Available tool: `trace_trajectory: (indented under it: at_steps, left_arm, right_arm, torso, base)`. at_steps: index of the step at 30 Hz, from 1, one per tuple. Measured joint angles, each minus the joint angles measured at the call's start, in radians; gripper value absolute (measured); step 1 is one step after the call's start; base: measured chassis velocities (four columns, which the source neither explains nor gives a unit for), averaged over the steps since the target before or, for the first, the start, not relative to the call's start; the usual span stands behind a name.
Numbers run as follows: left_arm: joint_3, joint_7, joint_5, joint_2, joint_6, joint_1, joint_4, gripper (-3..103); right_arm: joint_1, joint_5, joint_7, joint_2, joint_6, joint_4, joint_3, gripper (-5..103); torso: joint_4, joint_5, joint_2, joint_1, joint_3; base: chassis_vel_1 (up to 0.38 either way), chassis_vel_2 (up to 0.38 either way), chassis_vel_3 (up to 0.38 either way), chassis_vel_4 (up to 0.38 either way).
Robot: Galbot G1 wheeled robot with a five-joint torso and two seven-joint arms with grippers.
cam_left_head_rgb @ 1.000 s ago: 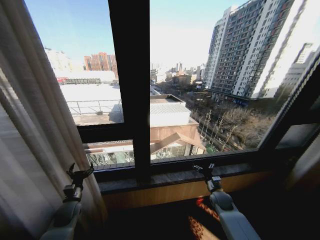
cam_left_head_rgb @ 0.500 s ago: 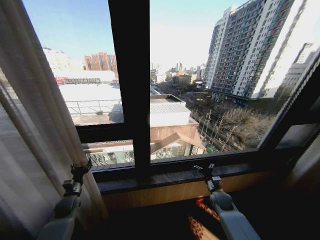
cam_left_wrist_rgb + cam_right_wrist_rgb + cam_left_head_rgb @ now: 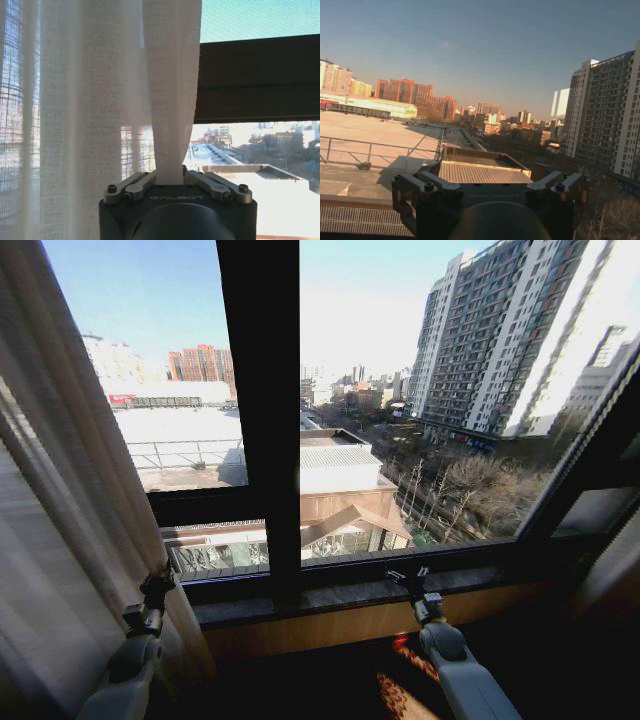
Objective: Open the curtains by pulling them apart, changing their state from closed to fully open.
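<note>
The sheer cream curtain hangs in pleats down the left side of the window, with the glass beside it uncovered. My left gripper is at the curtain's inner edge, just above sill height, shut on the fabric. In the left wrist view a narrow fold of curtain runs down between the closed jaws of the left gripper. My right gripper is held low in front of the sill, right of the centre post, open and holding nothing. In the right wrist view the right gripper faces bare glass and the city outside.
A wide dark window post stands in the middle, with a dark stone sill across the bottom. A slanted dark frame closes the right side. Patterned carpet shows below, between the arms.
My left gripper went from open to shut on the curtain's edge and shifted slightly left and down, drawing the edge with it. The right arm has not moved.
</note>
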Motion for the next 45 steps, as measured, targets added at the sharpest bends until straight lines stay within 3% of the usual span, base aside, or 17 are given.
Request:
trace_trajectory:
  at_steps: [4, 17, 45]
  left_arm:
    - [-0.01, -0.011, -0.002, 0.004, 0.002, -0.002, 0.013, 0]
    - [-0.012, -0.01, -0.007, 0.003, -0.004, 0.0, 0.021, 0]
    - [-0.014, -0.009, 0.004, -0.004, -0.013, -0.004, 0.037, 0]
  right_arm:
    - [0.0, 0.0, 0.0, 0.0, 0.0, 0.0, 0.0, 100]
    - [0.0, 0.0, 0.0, 0.0, 0.0, 0.0, 0.0, 100]
    - [0.0, 0.0, 0.0, 0.0, 0.0, 0.0, 0.0, 100]
  torso:
    - [0.0001, 0.0, 0.0, 0.0, 0.0]
    - [-0.0001, 0.0001, 0.0, 0.0, 0.0]
    - [0.0, 0.0001, 0.0, 0.0, 0.0]
  base:
    - [0.0, 0.0, 0.0, 0.0]
    - [0.092, 0.051, -0.086, -0.059]
    - [0.341, 0.295, -0.34, -0.293]
